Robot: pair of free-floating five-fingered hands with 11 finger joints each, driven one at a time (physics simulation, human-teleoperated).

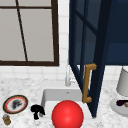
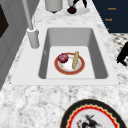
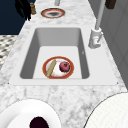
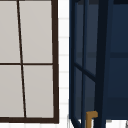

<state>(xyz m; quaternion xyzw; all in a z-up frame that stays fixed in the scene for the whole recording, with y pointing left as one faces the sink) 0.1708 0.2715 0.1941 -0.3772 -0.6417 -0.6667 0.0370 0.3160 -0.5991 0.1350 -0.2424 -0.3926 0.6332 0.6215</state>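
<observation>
The left hand [image 1: 37, 111] hangs with fingers curled, holding nothing, beside the sink's [image 1: 47, 96] left rim; a patterned plate [image 1: 15, 104] lies just left of it; the cabinet door [image 1: 86, 62] already stands open to its right.

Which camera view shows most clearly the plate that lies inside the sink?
The left side view: the plate lies unobstructed on the sink floor, with a red fruit and a tan stick on it. The right side view shows it about as well. In the front view a red ball stands before the basin.
</observation>
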